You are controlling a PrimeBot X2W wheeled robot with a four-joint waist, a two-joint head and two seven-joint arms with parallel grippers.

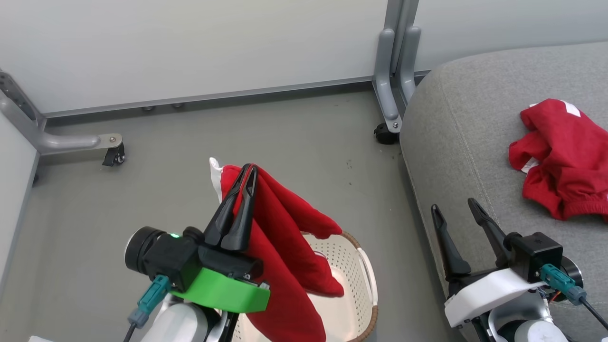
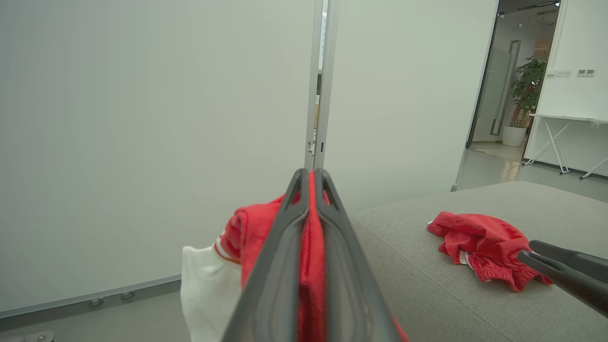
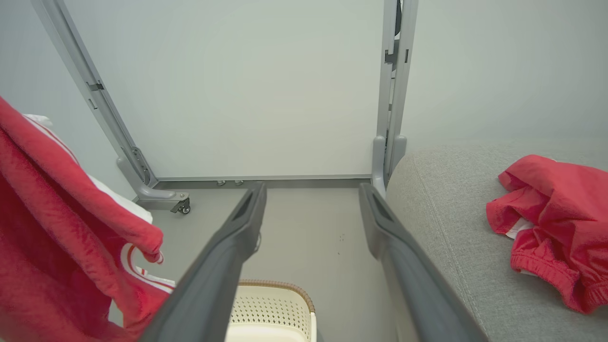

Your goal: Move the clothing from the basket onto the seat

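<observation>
Garment [image 1: 281, 223] pinched in left claw [image 1: 249, 167], hanging over basket [image 1: 343, 259] rim; right claw [image 1: 452, 205] spread by seat [image 1: 456, 118] edge.

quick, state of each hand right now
Left hand: closed, holding a red soft garment with white trim.
Right hand: open, holding nothing.

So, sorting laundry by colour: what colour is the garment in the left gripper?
Red garment, white trim and stripes; left wrist view shows it best.
</observation>
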